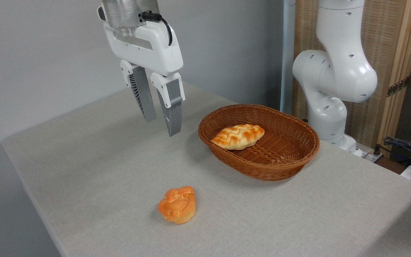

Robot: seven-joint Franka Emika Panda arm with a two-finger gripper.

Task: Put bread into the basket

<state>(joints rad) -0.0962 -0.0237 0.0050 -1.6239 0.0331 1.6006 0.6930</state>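
The bread [238, 136], a long braided golden loaf with toasted bumps, lies inside the basket [291, 157], an oval reddish-brown wicker one at the table's centre right. My gripper [162, 127] hangs in the air to the left of the basket, well above the table, fingers pointing down. The fingers stand wide apart, fully open, with nothing between them.
A small round orange bun [177, 205] sits on the grey table [95, 171] near the front, below the gripper. The arm's white base [334, 82] rises behind the basket at the right. Cables [409, 148] lie at the far right edge.
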